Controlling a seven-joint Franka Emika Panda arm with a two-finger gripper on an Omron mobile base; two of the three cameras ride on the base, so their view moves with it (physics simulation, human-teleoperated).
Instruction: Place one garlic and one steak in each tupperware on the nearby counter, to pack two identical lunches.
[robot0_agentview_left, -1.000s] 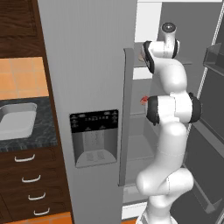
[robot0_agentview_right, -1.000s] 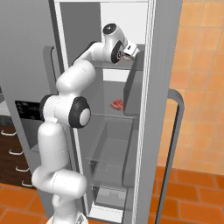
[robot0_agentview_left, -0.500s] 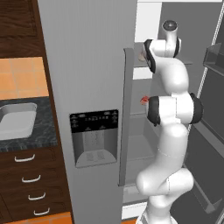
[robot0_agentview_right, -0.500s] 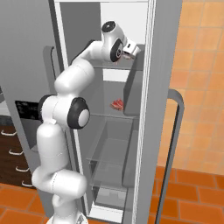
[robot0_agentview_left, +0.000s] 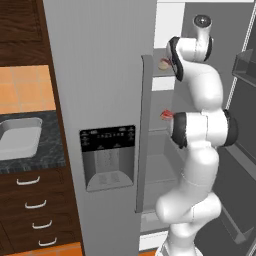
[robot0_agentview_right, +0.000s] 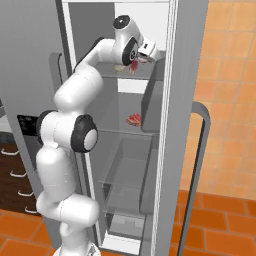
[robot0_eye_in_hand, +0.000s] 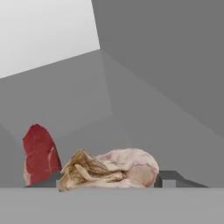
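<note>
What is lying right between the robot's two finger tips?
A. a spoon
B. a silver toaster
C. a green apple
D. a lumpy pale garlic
D: in the hand view the pale, papery garlic lies between the dark fingertips, with a red steak standing to its left on the grey fridge shelf.

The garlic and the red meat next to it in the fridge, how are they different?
The garlic is pale, cream and tan, while the steak is deep red with a whitish edge. The garlic looks lumpy and rounded with papery folds; the steak is a flat slab. In the hand view the garlic sits between the gripper tips, the steak off to one side. The steak lies on the grey fridge shelf.
</note>
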